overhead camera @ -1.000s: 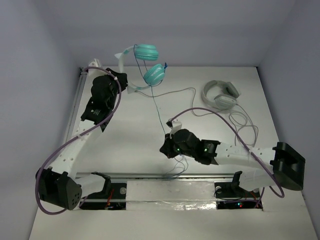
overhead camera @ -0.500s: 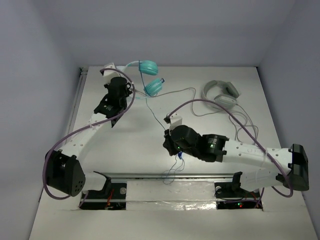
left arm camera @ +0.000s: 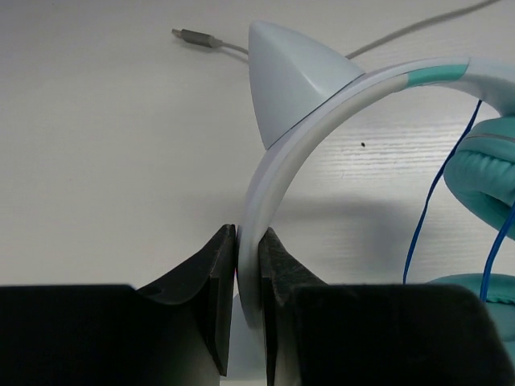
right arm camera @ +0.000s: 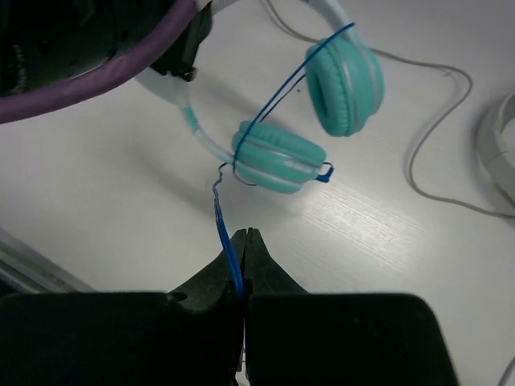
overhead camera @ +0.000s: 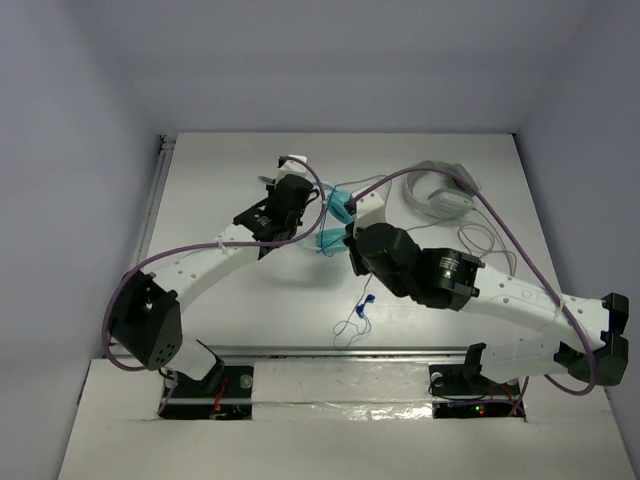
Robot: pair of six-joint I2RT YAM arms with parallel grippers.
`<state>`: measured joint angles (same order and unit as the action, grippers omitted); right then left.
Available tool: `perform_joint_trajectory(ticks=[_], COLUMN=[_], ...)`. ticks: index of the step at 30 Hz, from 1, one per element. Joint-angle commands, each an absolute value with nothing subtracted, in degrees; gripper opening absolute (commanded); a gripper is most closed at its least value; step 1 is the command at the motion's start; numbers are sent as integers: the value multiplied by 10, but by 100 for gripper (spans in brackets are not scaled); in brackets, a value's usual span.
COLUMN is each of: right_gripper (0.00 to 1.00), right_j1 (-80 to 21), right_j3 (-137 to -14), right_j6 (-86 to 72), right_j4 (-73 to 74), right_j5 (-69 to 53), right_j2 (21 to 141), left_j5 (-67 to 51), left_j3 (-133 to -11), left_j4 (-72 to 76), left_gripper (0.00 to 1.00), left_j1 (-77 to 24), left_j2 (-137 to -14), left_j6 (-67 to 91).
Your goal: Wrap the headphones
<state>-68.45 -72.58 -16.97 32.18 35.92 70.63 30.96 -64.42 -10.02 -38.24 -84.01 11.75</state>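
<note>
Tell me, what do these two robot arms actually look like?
The left arm and right arm are slim white tubes joined by chunky black housings, each trailing a looping purple cable. The left end effector and right end effector are black, with two wedge-shaped fingers.

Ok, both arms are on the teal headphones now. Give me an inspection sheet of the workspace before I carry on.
Surface: white table, no spills seen.
Job's things: teal headphones at mid-table, between the two arms.
Clutter: white-grey headphones at far right, apart from the teal pair.
Grippers: left tool shut on the pale headband; right tool shut on the blue cable just below a cup.
Cables: blue cable runs from one cup past the other, and its loose end trails toward the near edge; grey cable loops at right; purple arm cables arch overhead.
Surroundings: plain pale walls; metal rail and black electronics with wires along the near edge.
</note>
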Motion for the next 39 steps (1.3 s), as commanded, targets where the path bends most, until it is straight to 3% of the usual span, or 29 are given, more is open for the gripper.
perform_joint_trajectory(ticks=[1, 11, 19, 25, 28, 39], right_gripper=[0, 0, 1, 14, 15, 15], right_j1=[-657, -535, -515, -490, -467, -421], right_j3=[-731, -732, -740, -726, -719, -652], right_j6=[-127, -78, -68, -74, -83, -148], right_j4=[308, 291, 242, 215, 214, 179], right_j5=[388, 381, 406, 410, 411, 302], right_j2=[688, 715, 780, 780, 775, 746], left_j5=[299, 130, 28, 1, -29, -196], left_j3=[-649, -612, -616, -638, -642, -657], left_j4=[-93, -130, -146, -161, -160, -129], left_gripper=[0, 0, 0, 0, 0, 0], left_j1=[-395, -410, -410, -410, -410, -330], left_j2=[-811, -759, -703, -693, -689, -657], left_j6=[92, 51, 28, 17, 17, 47])
